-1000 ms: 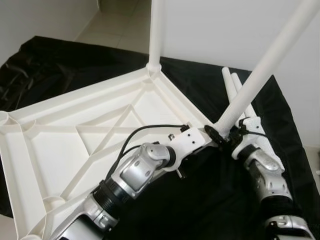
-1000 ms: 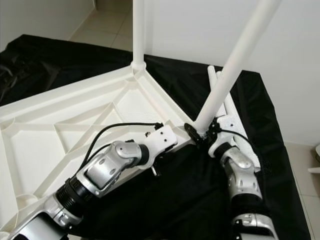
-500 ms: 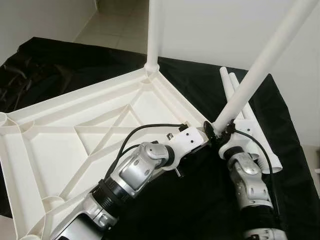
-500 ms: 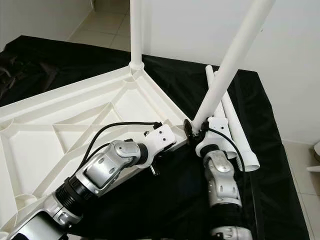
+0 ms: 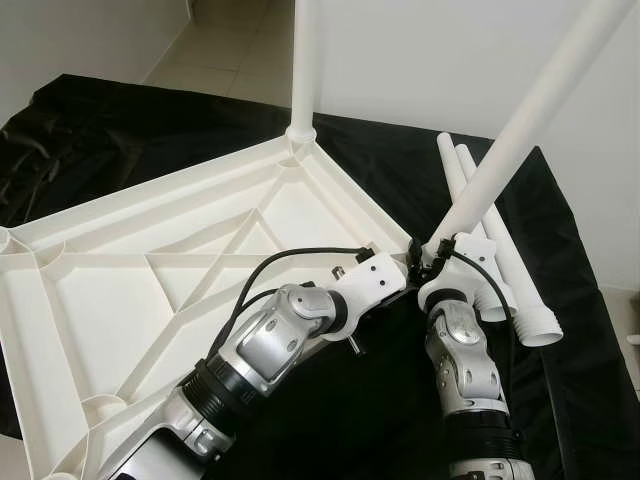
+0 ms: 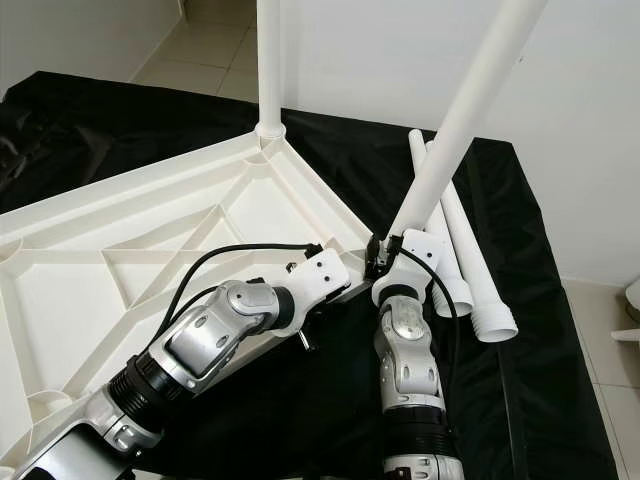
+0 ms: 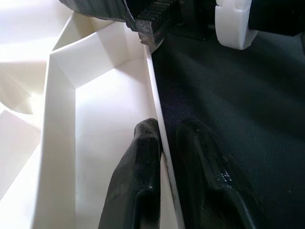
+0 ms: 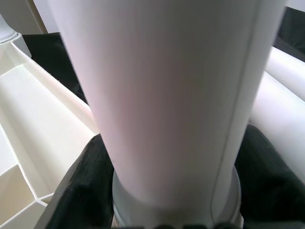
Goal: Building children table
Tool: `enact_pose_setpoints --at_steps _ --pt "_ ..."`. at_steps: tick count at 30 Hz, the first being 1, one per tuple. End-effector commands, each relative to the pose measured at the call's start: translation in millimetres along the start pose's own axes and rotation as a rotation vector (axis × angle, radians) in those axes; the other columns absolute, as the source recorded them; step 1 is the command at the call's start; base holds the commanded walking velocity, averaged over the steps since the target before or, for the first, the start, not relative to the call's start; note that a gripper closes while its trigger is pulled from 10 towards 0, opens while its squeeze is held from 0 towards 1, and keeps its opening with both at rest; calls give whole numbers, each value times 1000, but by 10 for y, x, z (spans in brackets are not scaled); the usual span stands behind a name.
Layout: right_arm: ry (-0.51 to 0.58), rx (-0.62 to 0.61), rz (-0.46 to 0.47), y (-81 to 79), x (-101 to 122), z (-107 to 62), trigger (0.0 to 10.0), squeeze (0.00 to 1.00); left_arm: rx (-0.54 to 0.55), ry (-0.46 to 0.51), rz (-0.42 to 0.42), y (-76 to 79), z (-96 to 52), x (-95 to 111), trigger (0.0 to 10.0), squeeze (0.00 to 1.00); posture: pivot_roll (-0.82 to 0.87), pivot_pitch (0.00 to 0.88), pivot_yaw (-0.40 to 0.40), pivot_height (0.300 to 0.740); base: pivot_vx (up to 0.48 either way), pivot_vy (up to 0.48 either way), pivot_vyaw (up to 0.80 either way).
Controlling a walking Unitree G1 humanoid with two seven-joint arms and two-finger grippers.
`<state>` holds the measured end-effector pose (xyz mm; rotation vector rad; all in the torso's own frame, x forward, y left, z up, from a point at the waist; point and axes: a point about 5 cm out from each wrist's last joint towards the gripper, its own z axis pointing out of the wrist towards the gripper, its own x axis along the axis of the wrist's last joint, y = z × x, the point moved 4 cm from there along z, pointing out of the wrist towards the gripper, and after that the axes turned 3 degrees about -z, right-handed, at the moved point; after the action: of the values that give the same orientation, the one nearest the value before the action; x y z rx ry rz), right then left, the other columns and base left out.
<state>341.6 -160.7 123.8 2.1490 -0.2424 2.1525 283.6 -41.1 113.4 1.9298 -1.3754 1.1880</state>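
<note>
A black cloth (image 5: 120, 130) covered the work surface, and on it the white tabletop (image 5: 130, 290) lay upside down, ribs showing, with one leg (image 5: 303, 60) standing upright in its far corner socket. At the near right corner the right gripper (image 5: 432, 262) was clamped around the base of a second, tilted leg (image 5: 520, 130) (its end at the corner). Two spare legs (image 5: 500, 255) lay on the cloth just beside it. The left gripper (image 7: 164, 157) pinched the tabletop's rim, one finger on each side.
</note>
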Motion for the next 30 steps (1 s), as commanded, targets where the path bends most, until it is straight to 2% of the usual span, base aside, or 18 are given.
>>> enact_pose_setpoints --at_steps 1,2,3,4,11,12,15,17,24,25,28,30 --pt "-26 22 6 -46 -57 -12 10000 0 -131 -112 -63 247 106 -305 10000 0 3 102 -51 740 0 0 0" --pt "-7 58 33 -68 -26 -16 10000 447 -132 -111 -61 249 108 -304 10000 0 1 101 -50 740 0 0 0" --pt "5 76 54 -84 3 -25 10000 976 -133 -111 -60 251 109 -303 10000 0 1 101 -50 740 0 0 0" --pt "18 98 59 -98 29 -32 10000 1000 -134 -111 -59 253 109 -301 10000 0 0 101 -51 740 0 0 0" --pt "30 118 33 -42 24 -38 10000 1000 -135 -110 -59 259 112 -297 10000 0 0 102 -53 740 0 0 0" --pt "41 151 42 9 17 -28 10000 1000 -134 -110 -60 259 112 -298 10000 0 0 102 -52 740 0 0 0" --pt "48 198 51 27 17 -27 10000 1000 -134 -110 -61 259 112 -300 10000 0 0 102 -52 740 0 0 0" --pt "44 251 22 57 -19 -25 10000 1000 -133 -111 -61 258 111 -301 10000 0 1 101 -51 740 0 0 0" --pt "33 290 5 91 -59 -23 10000 1000 -133 -111 -61 258 110 -301 10000 0 1 101 -50 740 0 0 0" --pt "35 333 -12 165 -78 -9 10000 0 -133 -111 -61 257 112 -299 10000 0 0 99 -49 740 0 0 0" --pt "47 449 -68 409 -97 34 10000 0 -132 -110 -61 253 113 -297 10000 0 0 99 -49 740 0 0 0" --pt "52 486 -85 498 -90 61 10000 0 -131 -109 -61 248 117 -293 10000 0 -4 95 -47 740 0 0 0"
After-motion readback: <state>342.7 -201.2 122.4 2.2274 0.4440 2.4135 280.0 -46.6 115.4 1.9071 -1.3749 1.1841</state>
